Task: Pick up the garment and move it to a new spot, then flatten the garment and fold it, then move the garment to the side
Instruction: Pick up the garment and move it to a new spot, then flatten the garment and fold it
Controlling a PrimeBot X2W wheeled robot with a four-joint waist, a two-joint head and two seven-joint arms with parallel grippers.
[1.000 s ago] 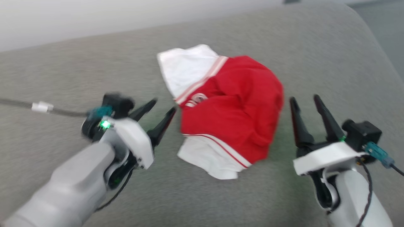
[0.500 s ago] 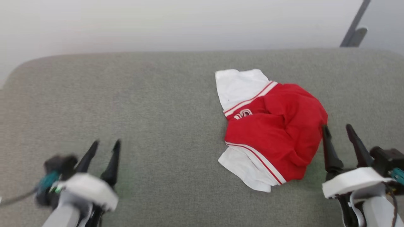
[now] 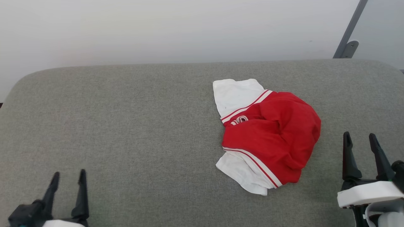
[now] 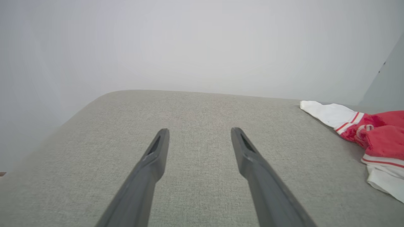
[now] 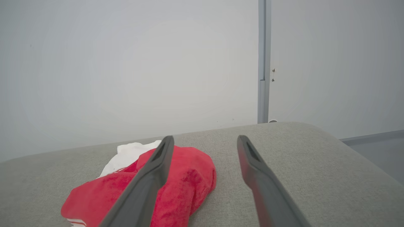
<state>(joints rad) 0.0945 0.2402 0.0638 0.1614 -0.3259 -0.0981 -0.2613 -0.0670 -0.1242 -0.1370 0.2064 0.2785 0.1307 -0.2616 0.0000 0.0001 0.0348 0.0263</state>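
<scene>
1. On the right half of the grey padded bench (image 3: 126,126), the red jersey (image 3: 271,138) lay crumpled.
2. The left end effector (image 3: 69,172) and right end effector (image 3: 359,135) stood fingers apart, empty, clear of it.
3. Pickup seemed not yet begun; the nearer right one would need to reach left and pinch fabric.

Looks like bare test room or lab, not home: plain white wall (image 3: 157,28), grey metal post (image 3: 352,25) with small bracket (image 3: 348,47) against it, strip of smooth grey floor (image 5: 385,151) beyond; wide grey fabric-covered pad (image 3: 126,126) with rounded corners as work surface, crumpled garment (image 3: 271,138) on it
</scene>
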